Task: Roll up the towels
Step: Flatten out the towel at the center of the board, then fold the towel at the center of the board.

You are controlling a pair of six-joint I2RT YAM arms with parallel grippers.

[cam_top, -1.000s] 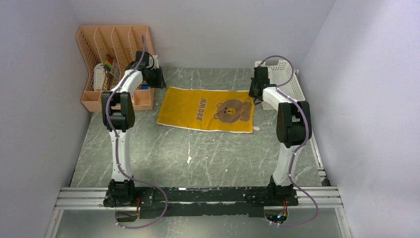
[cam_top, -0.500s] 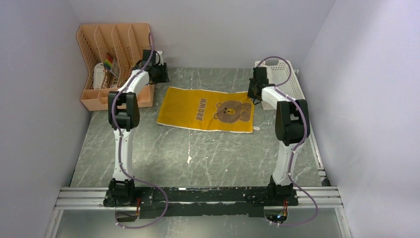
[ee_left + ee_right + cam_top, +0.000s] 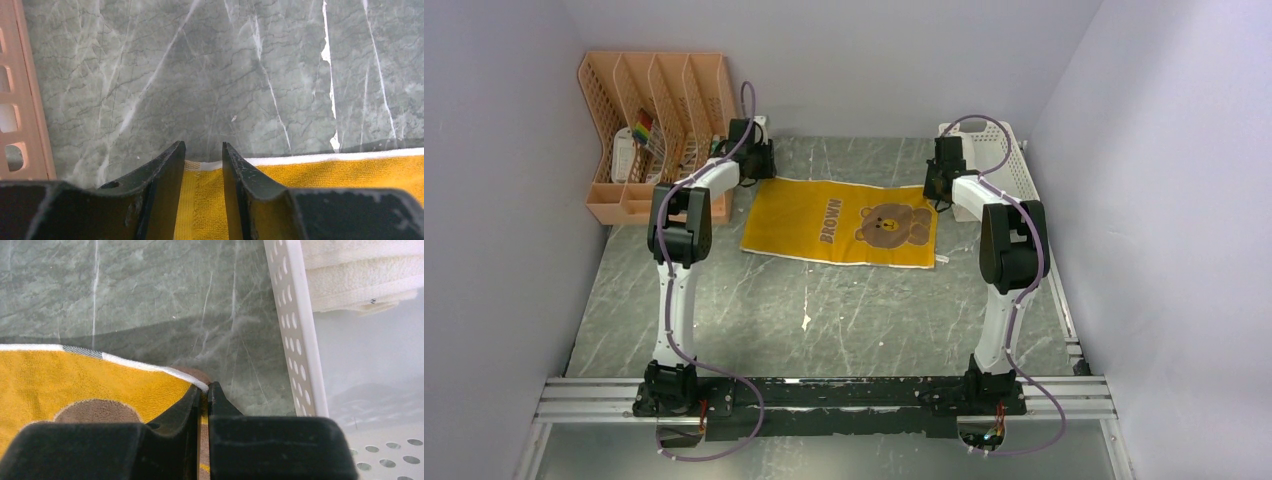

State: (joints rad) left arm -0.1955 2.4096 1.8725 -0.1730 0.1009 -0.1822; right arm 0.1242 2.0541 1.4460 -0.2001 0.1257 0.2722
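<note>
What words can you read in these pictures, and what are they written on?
"BROWN": dark letters on the yellow towel, running sideways beside the bear face.
The things in the peach organizer are too small to read any label.
No other writing shows in any view.

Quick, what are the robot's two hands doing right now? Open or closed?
Left gripper: open, jaws apart over one corner of the yellow towel.
Right gripper: closed, pinching another corner of the yellow towel.
</note>
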